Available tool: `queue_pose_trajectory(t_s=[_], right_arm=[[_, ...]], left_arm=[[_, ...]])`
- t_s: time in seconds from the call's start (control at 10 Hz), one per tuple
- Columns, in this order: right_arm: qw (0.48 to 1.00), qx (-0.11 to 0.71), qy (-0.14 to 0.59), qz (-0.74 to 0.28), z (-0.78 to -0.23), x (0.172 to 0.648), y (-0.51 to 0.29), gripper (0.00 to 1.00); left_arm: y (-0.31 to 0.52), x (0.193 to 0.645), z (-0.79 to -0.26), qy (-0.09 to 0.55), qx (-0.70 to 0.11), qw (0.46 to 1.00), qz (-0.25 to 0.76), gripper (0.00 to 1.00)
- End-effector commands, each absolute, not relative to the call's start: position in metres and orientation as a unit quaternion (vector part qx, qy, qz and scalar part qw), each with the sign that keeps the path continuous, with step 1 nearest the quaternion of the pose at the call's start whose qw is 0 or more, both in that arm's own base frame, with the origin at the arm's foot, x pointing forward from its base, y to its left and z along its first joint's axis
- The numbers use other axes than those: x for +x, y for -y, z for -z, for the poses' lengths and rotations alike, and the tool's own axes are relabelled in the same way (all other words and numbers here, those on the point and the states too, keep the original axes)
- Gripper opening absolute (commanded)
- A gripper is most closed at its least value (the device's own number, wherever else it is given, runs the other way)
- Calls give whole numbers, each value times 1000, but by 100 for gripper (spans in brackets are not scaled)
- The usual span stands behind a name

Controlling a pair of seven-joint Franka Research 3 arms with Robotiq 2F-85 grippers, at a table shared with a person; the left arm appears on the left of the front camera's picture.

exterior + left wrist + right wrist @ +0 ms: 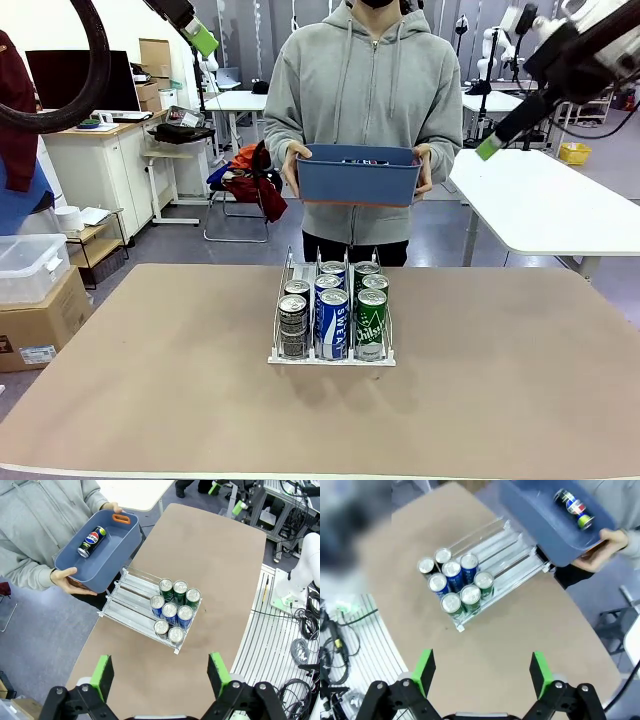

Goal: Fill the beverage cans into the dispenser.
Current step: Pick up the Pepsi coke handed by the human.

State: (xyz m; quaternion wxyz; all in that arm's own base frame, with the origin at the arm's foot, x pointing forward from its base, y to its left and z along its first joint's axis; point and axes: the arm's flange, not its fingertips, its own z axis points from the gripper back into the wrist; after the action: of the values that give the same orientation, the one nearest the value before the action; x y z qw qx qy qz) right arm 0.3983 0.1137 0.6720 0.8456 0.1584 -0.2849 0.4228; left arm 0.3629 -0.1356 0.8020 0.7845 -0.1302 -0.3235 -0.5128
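A: Currently, where is the dispenser point(331, 352)?

B: On the tabletop point(150, 380), centred and close to its far edge. Eight beverage cans point(170, 611) stand upright at its near end: two dark grey in the left lane, three blue in the middle lane, three green in the right lane.

A: Any other can?

B: One dark can point(92, 541) lies on its side in the blue tub point(355, 180). A person holds the tub in both hands point(70, 577), just beyond the far edge.

A: Gripper status?

B: Both the left gripper point(160, 672) and the right gripper point(482, 669) hang high over the tabletop. Jaws are spread fully, with nothing between the fingers.
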Motion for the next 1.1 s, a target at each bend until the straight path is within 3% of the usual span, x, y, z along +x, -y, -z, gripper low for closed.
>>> queue_pose_trajectory(t_s=[0.0, 0.3, 1.0], right_arm=[[843, 143, 301, -422, -706, 407, -119, 100], [841, 156, 290, -430, -768, 413, -121, 100], [839, 154, 300, -426, -785, 415, -121, 100]], left_arm=[[133, 362, -802, 322, -138, 781, 518, 100], [133, 362, -802, 322, -138, 781, 518, 100], [133, 362, -802, 322, -138, 781, 518, 100]])
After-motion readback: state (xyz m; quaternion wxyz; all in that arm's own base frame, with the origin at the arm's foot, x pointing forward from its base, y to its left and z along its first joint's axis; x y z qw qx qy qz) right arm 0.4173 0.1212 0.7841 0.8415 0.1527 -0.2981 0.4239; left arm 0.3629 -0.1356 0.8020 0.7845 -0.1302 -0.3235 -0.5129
